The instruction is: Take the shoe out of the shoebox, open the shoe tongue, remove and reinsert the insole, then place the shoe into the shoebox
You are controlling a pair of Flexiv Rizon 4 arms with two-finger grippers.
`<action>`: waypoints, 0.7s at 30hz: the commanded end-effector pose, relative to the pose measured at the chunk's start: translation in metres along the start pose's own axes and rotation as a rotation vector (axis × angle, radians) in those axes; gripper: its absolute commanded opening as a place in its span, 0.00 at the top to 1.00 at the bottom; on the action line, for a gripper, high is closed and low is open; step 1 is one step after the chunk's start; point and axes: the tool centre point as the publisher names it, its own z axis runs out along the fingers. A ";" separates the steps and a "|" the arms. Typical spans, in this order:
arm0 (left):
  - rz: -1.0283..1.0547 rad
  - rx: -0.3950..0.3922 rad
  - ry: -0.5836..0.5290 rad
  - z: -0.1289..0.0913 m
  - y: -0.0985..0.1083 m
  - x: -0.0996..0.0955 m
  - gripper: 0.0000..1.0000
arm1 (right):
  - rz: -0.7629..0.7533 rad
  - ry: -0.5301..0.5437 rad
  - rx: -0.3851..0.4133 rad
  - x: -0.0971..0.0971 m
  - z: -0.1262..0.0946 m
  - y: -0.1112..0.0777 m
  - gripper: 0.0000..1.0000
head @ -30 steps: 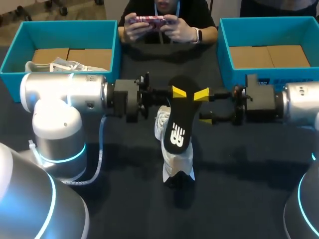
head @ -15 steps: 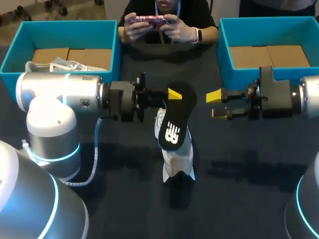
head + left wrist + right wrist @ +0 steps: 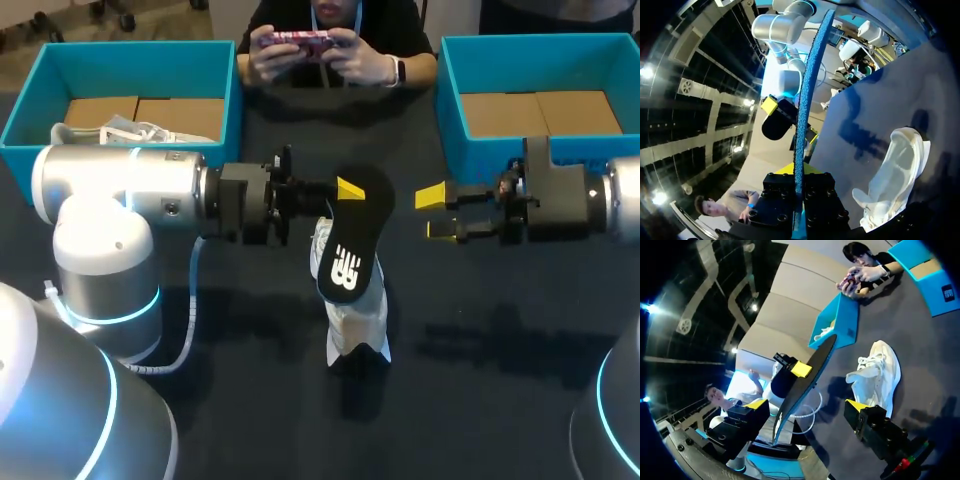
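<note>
My left gripper [image 3: 345, 188] is shut on the top end of a black insole [image 3: 355, 245], which hangs tilted above the table. In the left wrist view the insole [image 3: 807, 90] shows edge-on, pinched between that gripper's [image 3: 797, 172] fingers. Under it on the dark table lies the white shoe [image 3: 352, 305] [image 3: 895, 167], also seen beside the left gripper. My right gripper [image 3: 436, 212] hovers open a short way right of the insole, touching nothing. In the right wrist view the insole [image 3: 805, 382] stands ahead of the right gripper's [image 3: 807, 407] spread fingers, with the shoe [image 3: 880, 372] beyond.
A blue shoebox [image 3: 225, 100] at the back left holds another white shoe [image 3: 135, 130]. A second blue shoebox [image 3: 450, 90] stands at the back right, behind my right arm. Bare dark table [image 3: 480, 340] stretches in front of both grippers.
My right gripper let go of the insole, opened wide and drew back to the right. The left gripper shifted slightly left with the insole, which now hangs from it alone.
</note>
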 end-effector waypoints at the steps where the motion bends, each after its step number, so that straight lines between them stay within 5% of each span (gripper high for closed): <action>1: -0.017 0.004 -0.004 -0.002 -0.002 -0.001 1.00 | -0.232 0.003 0.111 -0.003 -0.006 -0.001 0.00; 5: -0.117 0.007 0.020 -0.011 -0.008 -0.002 1.00 | -0.468 -0.082 0.345 -0.006 -0.008 0.001 0.00; 11: -0.243 0.030 0.031 -0.018 -0.016 -0.009 1.00 | -0.645 -0.124 0.458 -0.012 -0.005 0.004 0.00; 16: -0.342 0.076 0.038 -0.025 -0.025 -0.014 1.00 | -0.825 0.004 0.586 -0.010 0.003 0.000 0.00; 21: -0.398 0.071 0.040 -0.030 -0.029 -0.013 1.00 | -0.840 0.025 0.601 -0.015 0.002 -0.006 0.00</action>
